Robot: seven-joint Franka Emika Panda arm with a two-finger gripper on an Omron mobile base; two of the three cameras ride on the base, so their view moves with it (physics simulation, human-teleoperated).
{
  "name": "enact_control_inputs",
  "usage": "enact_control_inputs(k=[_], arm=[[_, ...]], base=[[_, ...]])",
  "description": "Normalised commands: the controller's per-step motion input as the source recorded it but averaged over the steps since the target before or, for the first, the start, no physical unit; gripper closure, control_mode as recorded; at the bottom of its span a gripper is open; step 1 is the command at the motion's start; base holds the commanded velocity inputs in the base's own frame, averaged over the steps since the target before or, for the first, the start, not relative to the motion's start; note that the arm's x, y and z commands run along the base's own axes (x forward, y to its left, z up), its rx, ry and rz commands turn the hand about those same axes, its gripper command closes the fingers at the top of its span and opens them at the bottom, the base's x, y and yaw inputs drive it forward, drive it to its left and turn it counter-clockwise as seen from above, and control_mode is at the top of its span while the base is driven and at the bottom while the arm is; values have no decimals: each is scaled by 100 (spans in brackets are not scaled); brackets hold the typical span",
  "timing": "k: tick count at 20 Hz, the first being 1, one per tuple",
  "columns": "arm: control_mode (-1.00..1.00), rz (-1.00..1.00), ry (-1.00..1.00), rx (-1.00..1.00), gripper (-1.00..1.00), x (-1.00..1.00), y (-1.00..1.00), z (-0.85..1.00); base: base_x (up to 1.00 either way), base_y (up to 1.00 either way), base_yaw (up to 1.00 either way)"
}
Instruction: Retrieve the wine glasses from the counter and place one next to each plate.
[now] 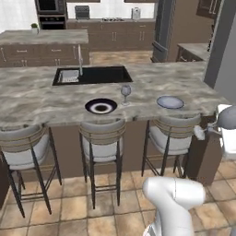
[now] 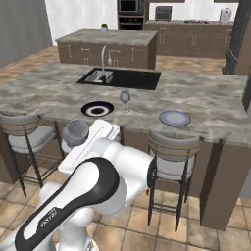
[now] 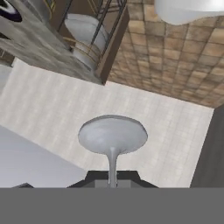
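sideways, gripper (image 3: 112, 183) (closed) around wine glass (image 3: 112, 135) stem

Wine glass (image 1: 126, 93) upright between plates (image 1: 101, 106), second glass (image 3: 112, 136) held

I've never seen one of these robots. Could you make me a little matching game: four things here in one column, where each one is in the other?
Things:
1. navy-rimmed plate
2. pale blue-grey plate
3. standing wine glass
4. carried wine glass

Places:
a. clamped by its stem in the shut pincer, off the island
b. upright on the island, between the two plates
c. flat on the island, close beside the standing glass
d. flat on the island, farther from the standing glass

Pairs: 1-c, 2-d, 3-b, 4-a
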Motion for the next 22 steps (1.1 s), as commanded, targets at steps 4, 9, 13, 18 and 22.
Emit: enact_control_inputs(k=[4,9,13,18,22], arm=[[100,0,0,0,100,0,0,0],[100,0,0,0,100,0,0,0],[100,0,0,0,100,0,0,0],[100,0,0,0,100,0,0,0],[100,0,0,0,100,0,0,0]], base=[[0,-100,-29],[14,-65,-32],[59,0,-5],[83,0,0],[91,-21,0]])
